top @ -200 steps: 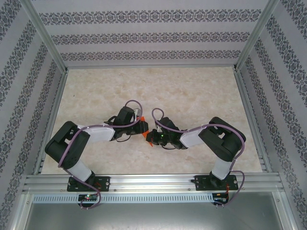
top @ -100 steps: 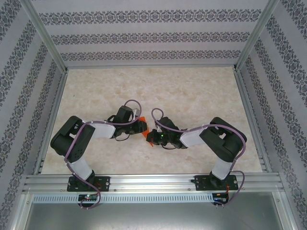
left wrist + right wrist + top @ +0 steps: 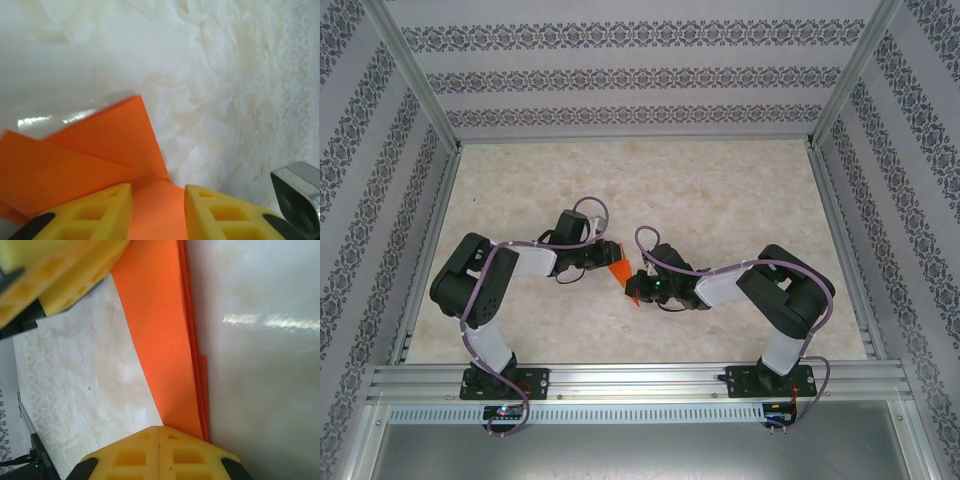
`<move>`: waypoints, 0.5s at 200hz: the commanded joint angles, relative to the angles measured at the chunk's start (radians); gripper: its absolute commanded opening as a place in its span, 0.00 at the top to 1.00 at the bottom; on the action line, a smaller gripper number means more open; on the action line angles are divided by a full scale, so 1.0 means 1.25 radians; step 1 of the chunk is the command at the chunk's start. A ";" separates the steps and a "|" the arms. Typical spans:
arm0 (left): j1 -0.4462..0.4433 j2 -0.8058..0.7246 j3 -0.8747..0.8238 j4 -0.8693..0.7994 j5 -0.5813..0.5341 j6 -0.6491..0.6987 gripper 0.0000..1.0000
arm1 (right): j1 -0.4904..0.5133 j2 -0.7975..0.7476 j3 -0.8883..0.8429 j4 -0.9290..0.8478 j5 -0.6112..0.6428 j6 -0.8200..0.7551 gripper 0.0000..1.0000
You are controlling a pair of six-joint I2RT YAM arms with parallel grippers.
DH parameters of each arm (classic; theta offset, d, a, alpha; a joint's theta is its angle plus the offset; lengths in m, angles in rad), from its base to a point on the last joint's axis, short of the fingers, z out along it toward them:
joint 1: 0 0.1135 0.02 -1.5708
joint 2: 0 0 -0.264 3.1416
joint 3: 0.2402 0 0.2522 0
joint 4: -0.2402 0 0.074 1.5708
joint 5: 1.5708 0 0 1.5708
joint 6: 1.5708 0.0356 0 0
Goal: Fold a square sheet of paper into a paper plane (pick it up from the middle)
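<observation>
Right end effector (image 3: 160, 432) is clamped shut on the near end of the partly folded sheet of paper (image 3: 165, 340), with the orange layers running in between its fingers. From there the paper's long axis runs straight away toward my left end effector (image 3: 158, 191). Its fingers stand a narrow gap apart with orange showing through, so I judge it isn't pinching. The paper sits between the two wrists, mid-desk (image 3: 720, 190). The left is nearer that free far end.
</observation>
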 commanded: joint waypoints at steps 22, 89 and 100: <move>0.062 0.046 0.041 -0.067 -0.058 0.051 0.66 | 0.005 0.040 -0.047 -0.219 0.041 -0.026 1.00; 0.113 0.056 0.094 -0.128 -0.060 0.098 0.65 | 0.004 0.040 -0.039 -0.225 0.036 -0.034 1.00; 0.121 0.055 0.100 -0.132 -0.053 0.098 0.65 | 0.003 0.041 -0.037 -0.229 0.034 -0.036 1.00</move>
